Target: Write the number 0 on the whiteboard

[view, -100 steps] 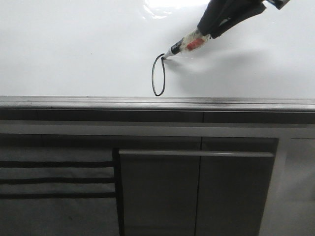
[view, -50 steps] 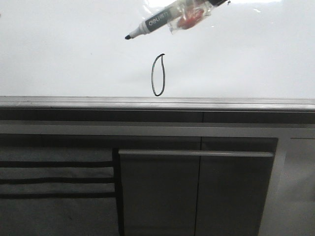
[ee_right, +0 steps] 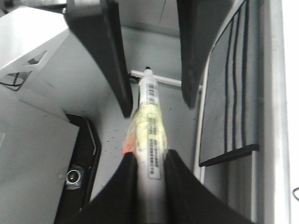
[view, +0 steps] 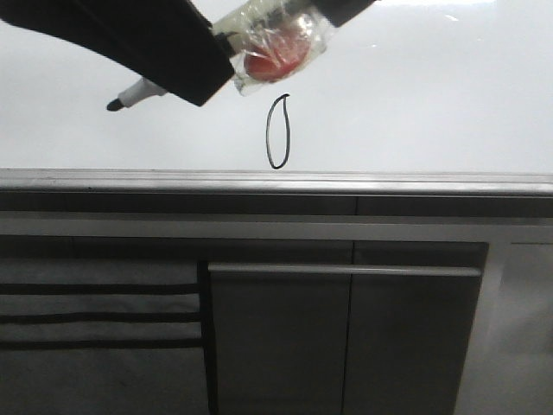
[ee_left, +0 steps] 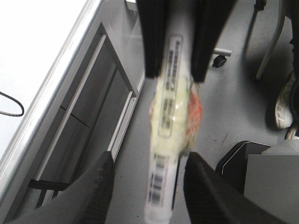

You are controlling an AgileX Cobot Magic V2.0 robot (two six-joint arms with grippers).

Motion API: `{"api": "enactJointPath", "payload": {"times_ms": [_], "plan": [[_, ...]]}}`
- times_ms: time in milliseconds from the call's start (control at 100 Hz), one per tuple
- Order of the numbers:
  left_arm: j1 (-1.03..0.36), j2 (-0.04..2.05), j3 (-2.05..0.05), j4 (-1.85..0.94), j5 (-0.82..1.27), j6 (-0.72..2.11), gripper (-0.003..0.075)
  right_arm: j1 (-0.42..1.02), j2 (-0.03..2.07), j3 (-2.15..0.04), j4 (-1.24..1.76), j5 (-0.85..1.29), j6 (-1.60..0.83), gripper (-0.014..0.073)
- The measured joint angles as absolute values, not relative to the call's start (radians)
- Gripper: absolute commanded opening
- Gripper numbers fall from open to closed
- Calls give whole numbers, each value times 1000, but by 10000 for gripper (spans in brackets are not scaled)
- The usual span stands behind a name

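The number 0 is a narrow black oval on the whiteboard, just above its grey metal edge. It also shows in the left wrist view. A marker, wrapped in clear tape with a red patch, hangs in the air off the board, its tip pointing left. My right gripper is shut on the marker's rear. My left gripper is open, one finger on each side of the marker's front half without touching it. In the front view it hides the marker's middle.
Dark grey cabinet fronts with a long handle run below the board's edge. In the wrist views the grey floor lies below, with a black case, a castor wheel and a white shoe.
The marker has lifted off the board after closing the oval and swung left toward the camera. My left gripper has come in from the upper left, open around the marker.
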State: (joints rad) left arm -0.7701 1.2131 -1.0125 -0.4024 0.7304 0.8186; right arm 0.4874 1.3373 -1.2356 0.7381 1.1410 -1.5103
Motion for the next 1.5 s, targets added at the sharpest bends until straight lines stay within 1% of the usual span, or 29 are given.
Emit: {"api": "enactJointPath", "payload": {"times_ms": [320, 390, 590, 660, 760, 810, 870, 950, 1020, 1080, 1170, 1280, 1400, 1500], "plan": [[-770, 1240, -1020, -362, 748, 823, 306, 491, 1337, -1236, 738, 1114, -1505, -27], [-770, 1240, -1020, -358, 748, 823, 268, 491, 1337, -1236, 738, 1116, -1504, -27], [-770, 1240, -1020, -354, 748, 823, 106, 491, 1337, -1236, 738, 1123, -1502, -14], [-770, 1240, -1020, -354, 748, 823, 69, 491, 1337, -1236, 738, 1123, -1502, 52], [-772, 1240, -1020, -354, 748, 823, 27, 491, 1337, -1236, 738, 1117, -1477, 231], [-770, 1240, -1020, -352, 745, 813, 12, 489, 1337, -1236, 735, 1117, -1455, 297], [-755, 1240, -1020, -344, 740, 790, 6, 475, 1335, -1244, 706, 1124, -1403, 334], [-718, 1240, -1020, -330, 719, 751, 6, 434, 1316, -1271, 635, 1143, -1289, 331], [-668, 1238, -998, -323, 642, 719, 6, 369, 1277, -1290, 589, 1166, -1178, 331], [-619, 1236, -953, -323, 517, 679, 7, 298, 1227, -1288, 579, 1180, -1108, 331], [-559, 1234, -869, -367, 291, 623, 7, 203, 1149, -1237, 591, 1188, -1059, 331], [-503, 1270, -779, -469, 48, 602, 7, 137, 1078, -1145, 599, 1184, -1039, 331], [-466, 1347, -765, -535, -73, 598, 8, 117, 1033, -1060, 601, 1155, -1037, 331], [-434, 1412, -784, -575, -96, 598, 10, 117, 1025, -1034, 601, 1146, -1037, 331]]}}
